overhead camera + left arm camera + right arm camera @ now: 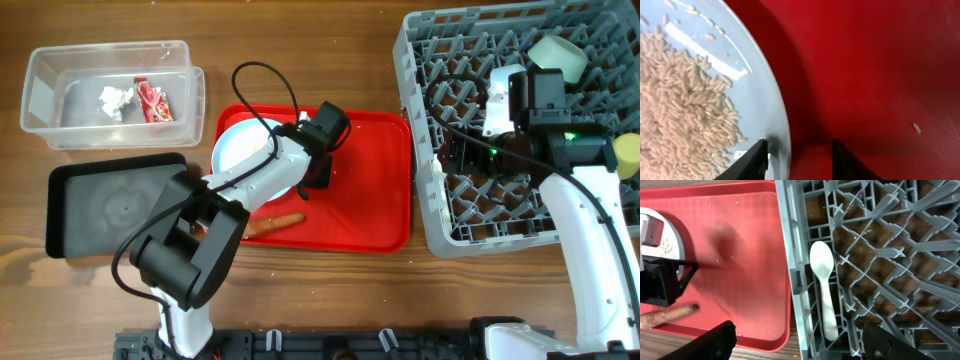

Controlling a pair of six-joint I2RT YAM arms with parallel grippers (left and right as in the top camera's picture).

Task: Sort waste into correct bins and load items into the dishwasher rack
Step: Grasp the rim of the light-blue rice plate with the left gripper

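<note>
The pale blue plate (240,145) lies on the red tray (370,200), heaped with loose rice (680,110). The left pincer (799,150) stands partly open astride the plate's rim, one finger over the glaze and the other over the tray, with no visible clamp. The plate looks stiff, smooth and breakable. The rim is the sensible hold, and it should be kept level or the grains will likely spill. Only the left wrist view shows the rice clearly. The right pincer (797,330) hangs wide open and empty above the white spoon (822,290) lying in the rack (795,255); the overhead view partly hides that spoon.
</note>
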